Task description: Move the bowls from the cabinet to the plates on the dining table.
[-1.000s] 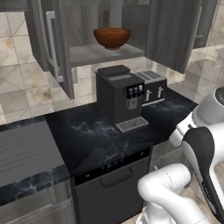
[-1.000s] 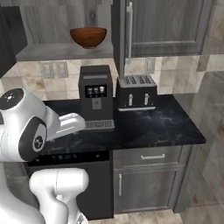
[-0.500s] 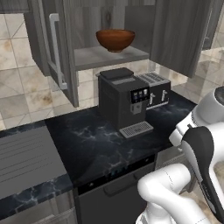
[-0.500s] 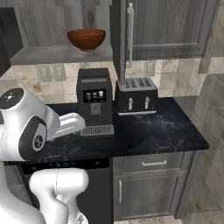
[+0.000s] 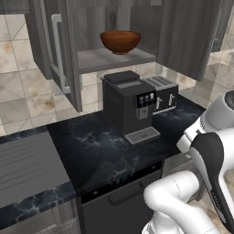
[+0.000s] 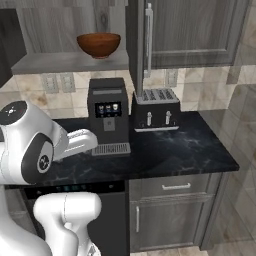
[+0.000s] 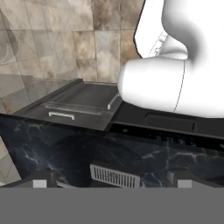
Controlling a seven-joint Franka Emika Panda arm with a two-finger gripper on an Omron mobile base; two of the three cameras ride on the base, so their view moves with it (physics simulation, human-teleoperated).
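Dark brown wood-like round bowl (image 5: 120,41) sits on the open shelf of the dark grey-brown wood-grain wall cabinet (image 5: 187,36), doors swung wide, near the shelf's front edge. Below it, on the black white-veined marble bench (image 6: 170,150) toward the back edge: 1 black coffee machine (image 6: 107,116) just beside a black slotted toaster (image 6: 156,109) (apart, not touching). Gripper (image 7: 111,180) low over the bench, jaws fully open, holding nothing.

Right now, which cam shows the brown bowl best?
Left base view: the bowl sits near centre on the open cabinet shelf, with rim and side unobstructed. Right base view has it too, further left and beside the door edge. Hand view looks down at the counter, no bowl there.
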